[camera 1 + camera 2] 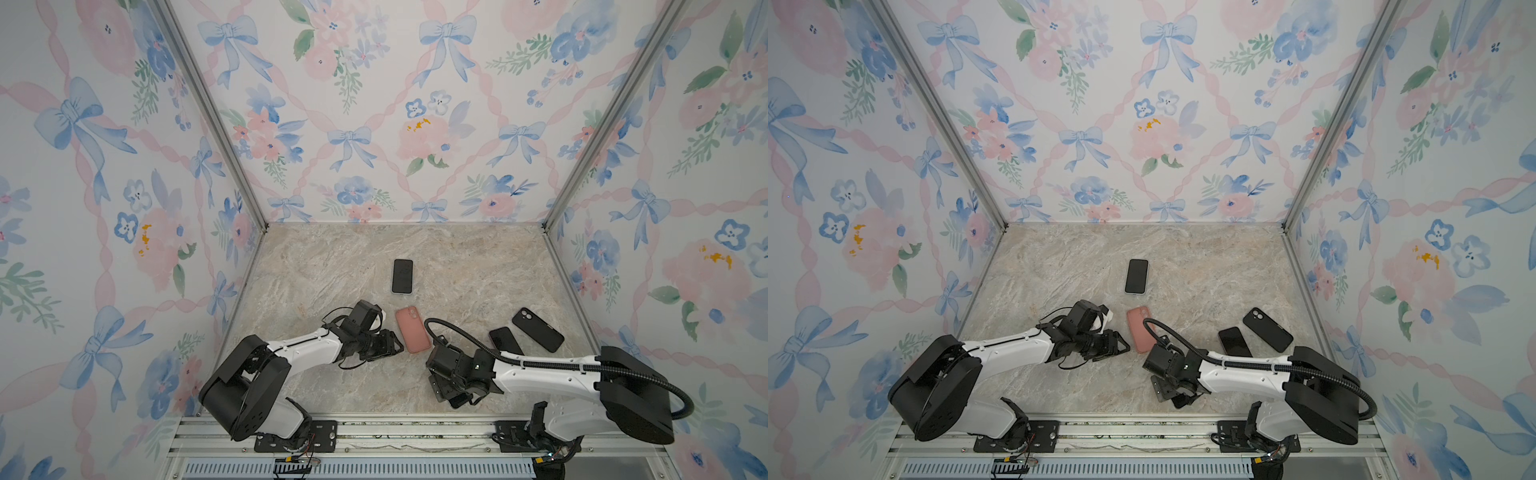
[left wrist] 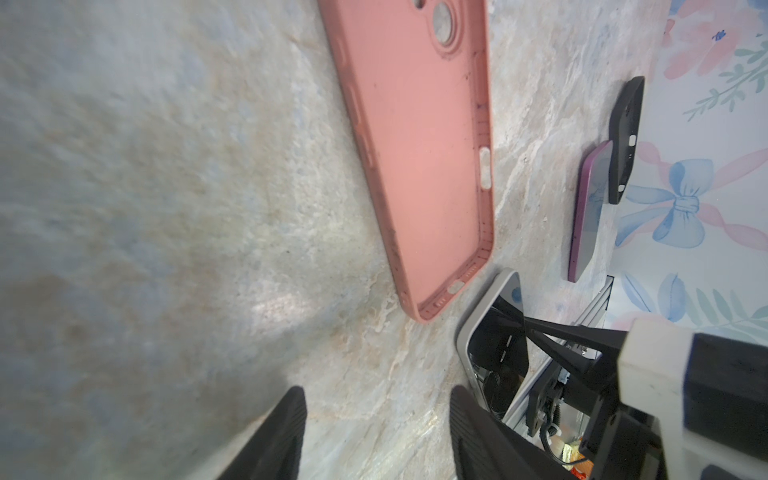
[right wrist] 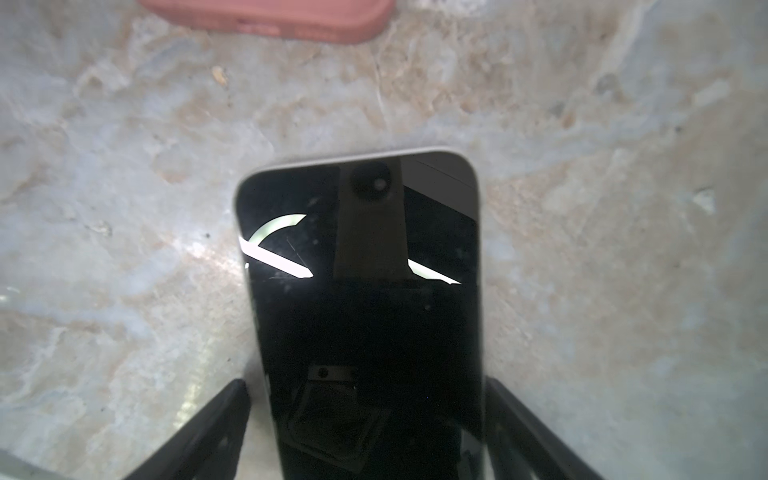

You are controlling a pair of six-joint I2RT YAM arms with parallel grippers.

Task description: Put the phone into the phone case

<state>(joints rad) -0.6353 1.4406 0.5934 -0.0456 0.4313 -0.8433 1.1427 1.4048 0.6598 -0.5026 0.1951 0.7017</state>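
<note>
The pink phone case [image 1: 412, 329] [image 1: 1139, 330] lies hollow side up on the marble table, seen close in the left wrist view [image 2: 419, 158]. A phone with a dark screen and silver edge [image 3: 365, 291] [image 2: 494, 328] lies flat just short of the case's near end. My right gripper [image 3: 365, 382] [image 1: 446, 392] is open, its fingers standing either side of the phone, with a gap on one side. In both top views the right wrist hides most of this phone. My left gripper [image 2: 377, 392] [image 1: 392, 345] is open and empty, low over the table at the case's left side.
A second black-screened phone [image 1: 402, 276] lies farther back at the centre. On the right are a black case [image 1: 537, 329] and a purple-edged phone [image 1: 505, 340] partly under the right arm. Floral walls close three sides; a metal rail [image 1: 415, 432] runs along the front.
</note>
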